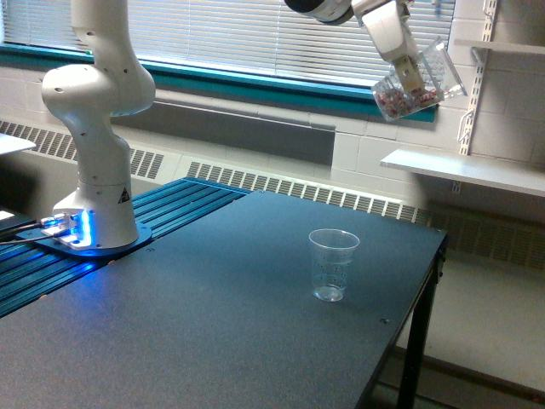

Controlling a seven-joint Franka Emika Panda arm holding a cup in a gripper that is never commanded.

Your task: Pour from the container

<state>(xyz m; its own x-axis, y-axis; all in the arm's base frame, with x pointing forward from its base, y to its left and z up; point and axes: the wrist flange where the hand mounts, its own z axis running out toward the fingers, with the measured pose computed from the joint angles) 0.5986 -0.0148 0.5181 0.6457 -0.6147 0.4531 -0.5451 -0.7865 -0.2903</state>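
Two cups in my view: nearest, the empty marked cup (333,265) stands upright on the dark table (213,332), toward its edge on the exterior view's right. Off on the exterior view's left I see the arm's base (92,228), lit blue. Farther back and high up, my gripper (412,78) clamps the container (417,83), tilted steeply, its reddish pieces gathered low.

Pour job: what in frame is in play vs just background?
In play: gripper; container with reddish-brown and pale pieces, held tilted up high; empty clear cup upright on the table.
Background: wall shelf; window blinds; radiator grille.
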